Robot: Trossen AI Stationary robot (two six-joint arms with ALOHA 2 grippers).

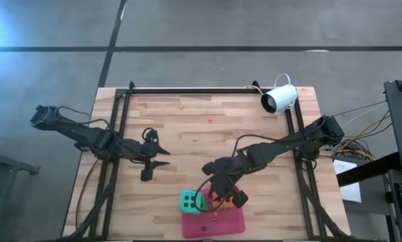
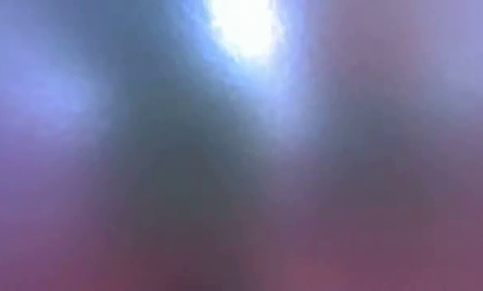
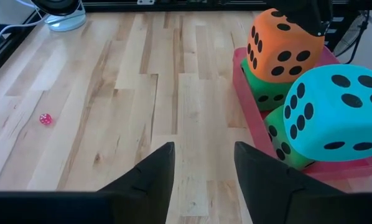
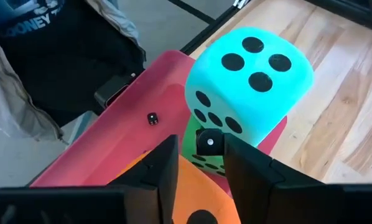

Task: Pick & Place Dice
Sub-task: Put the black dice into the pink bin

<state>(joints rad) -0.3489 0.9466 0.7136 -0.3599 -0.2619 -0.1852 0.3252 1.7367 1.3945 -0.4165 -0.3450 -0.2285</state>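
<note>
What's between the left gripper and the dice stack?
Only bare wood of the table, per the left wrist view. The left gripper hangs open and empty, short of the pink mat holding the dice.

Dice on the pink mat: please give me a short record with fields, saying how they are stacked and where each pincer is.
orange-red die: on top of the first green die
teal die: on top of the second green die
pink mat: under both stacks
right pincer: directly over the orange-red die
left pincer: open, empty, over bare wood beside the mat
tiny pink die: alone on the wood, away from the mat
</note>
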